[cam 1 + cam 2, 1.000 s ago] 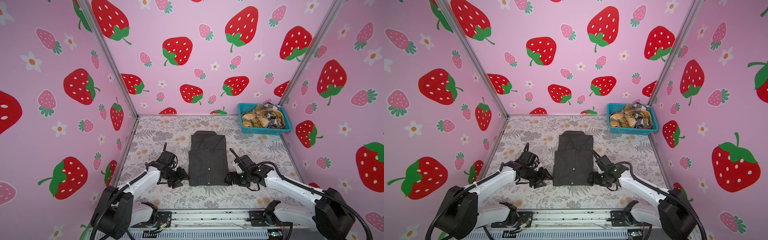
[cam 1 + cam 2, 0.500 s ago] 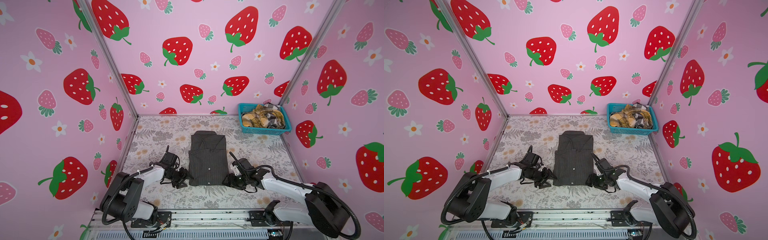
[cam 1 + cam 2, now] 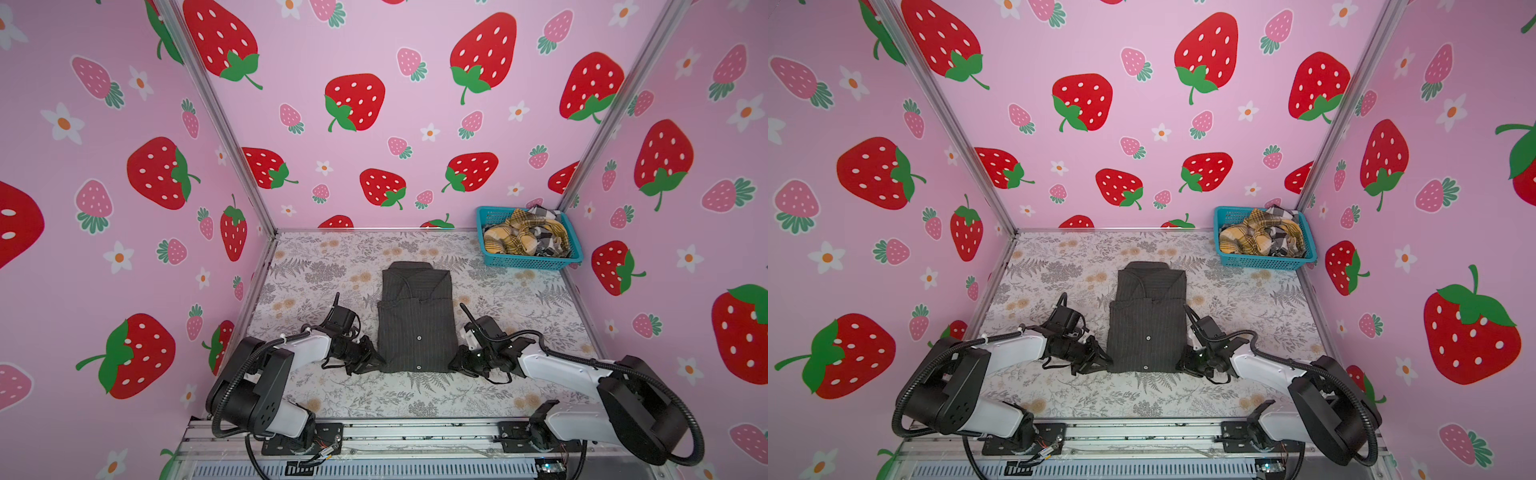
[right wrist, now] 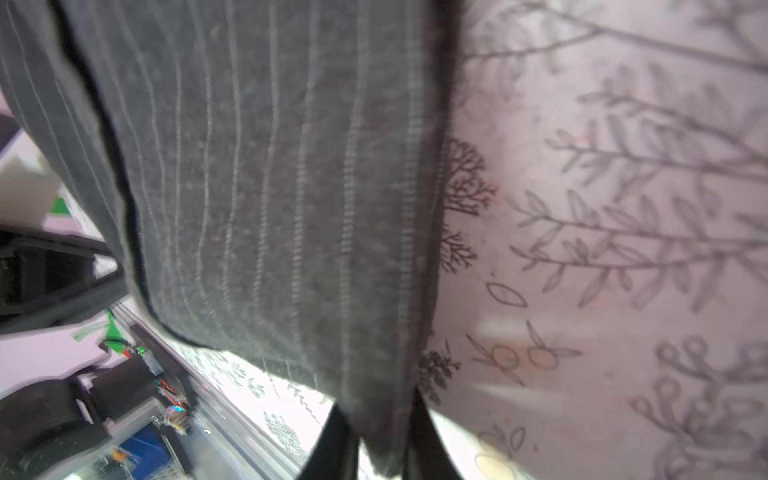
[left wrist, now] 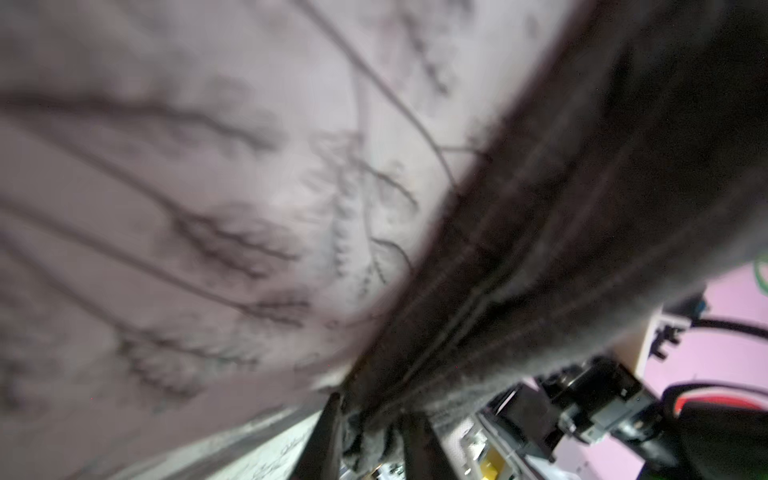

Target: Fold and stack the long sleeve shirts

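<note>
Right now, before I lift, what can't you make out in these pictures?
- Left wrist view: blur hides how many layers of the charcoal shirt the left hand pinches.
- Right wrist view: the frame edge cuts off the right hand, hiding its grip depth.
- Both top views: the basket wall and tangling hide how the plaid shirt and checked shirt lie.

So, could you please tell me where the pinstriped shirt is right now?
In both top views the pinstriped shirt lies in the middle of the floral table, between the left gripper and the right gripper, which pinch its near corners.
</note>
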You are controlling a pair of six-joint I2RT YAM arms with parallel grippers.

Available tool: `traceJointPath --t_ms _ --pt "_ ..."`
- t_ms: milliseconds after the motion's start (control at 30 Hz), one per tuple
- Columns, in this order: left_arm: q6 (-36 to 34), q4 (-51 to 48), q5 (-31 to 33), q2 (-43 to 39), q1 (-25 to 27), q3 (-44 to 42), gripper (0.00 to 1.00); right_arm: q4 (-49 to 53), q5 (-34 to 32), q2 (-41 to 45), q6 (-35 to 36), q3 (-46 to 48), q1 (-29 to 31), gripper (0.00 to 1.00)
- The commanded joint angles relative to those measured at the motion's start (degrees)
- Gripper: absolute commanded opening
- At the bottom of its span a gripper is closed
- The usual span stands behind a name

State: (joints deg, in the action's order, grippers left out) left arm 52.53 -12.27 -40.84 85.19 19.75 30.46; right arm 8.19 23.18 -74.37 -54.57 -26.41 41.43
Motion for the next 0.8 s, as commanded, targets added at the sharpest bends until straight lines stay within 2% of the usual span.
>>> traceJointPath --t_ms 0,67,133,167,200,233,267,333,367,400,467,533,767 --pt "0.16 -0.45 4.29 1.45 0.03 -1.45 0.00 -0.33 -0.38 0.18 -0.73 0.67 -0.56 0.07" --pt "0.29 -0.56 4.40 0.75 0.03 -1.66 0.00 1.45 -1.38 0.92 -0.11 0.08 -0.56 0.03" --pt "1.21 -0.90 4.92 -1.33 0.02 -2.55 0.00 3.79 -2.49 1.83 1.00 -0.70 -0.56 0.05" --pt "1.72 -0.94 4.90 -2.43 -0.02 -3.04 0.00 4.41 -2.69 2.37 1.38 -0.87 -0.56 0.10" --pt "2.12 -1.20 4.78 -3.80 -0.02 -3.45 0.00 5.13 -2.64 2.98 1.62 -0.85 -0.56 0.20" --pt "2.54 -1.68 4.79 -5.16 0.03 -3.75 0.09 5.52 -2.70 3.66 1.69 -0.71 -0.56 0.34" --pt "3.14 -1.70 4.61 -6.49 0.00 -4.10 0.23 5.76 -2.78 4.23 1.61 -0.50 -0.57 0.45" --pt "4.51 -2.50 4.70 -9.52 -0.08 -4.57 0.50 5.44 -2.74 5.02 1.05 0.21 -0.60 0.57" --pt "4.82 -2.75 4.83 -10.45 -0.05 -4.46 0.70 5.06 -2.66 5.13 0.74 0.51 -0.56 0.59" --pt "5.17 -2.76 4.80 -11.19 -0.06 -4.21 0.81 4.17 -2.52 4.97 0.18 1.05 -0.56 0.60" --pt "4.97 -2.74 4.64 -10.99 -0.06 -3.28 0.84 2.29 -2.06 4.11 -0.79 1.98 -0.56 0.62" --pt "4.78 -2.70 4.95 -9.18 -0.06 -2.37 0.83 0.13 -1.41 2.82 -1.53 2.72 -0.54 0.62" --pt "5.86 1.79 4.68 -1.76 -0.20 -3.41 0.69 -2.56 -2.17 0.66 -2.48 2.59 -0.69 0.60"
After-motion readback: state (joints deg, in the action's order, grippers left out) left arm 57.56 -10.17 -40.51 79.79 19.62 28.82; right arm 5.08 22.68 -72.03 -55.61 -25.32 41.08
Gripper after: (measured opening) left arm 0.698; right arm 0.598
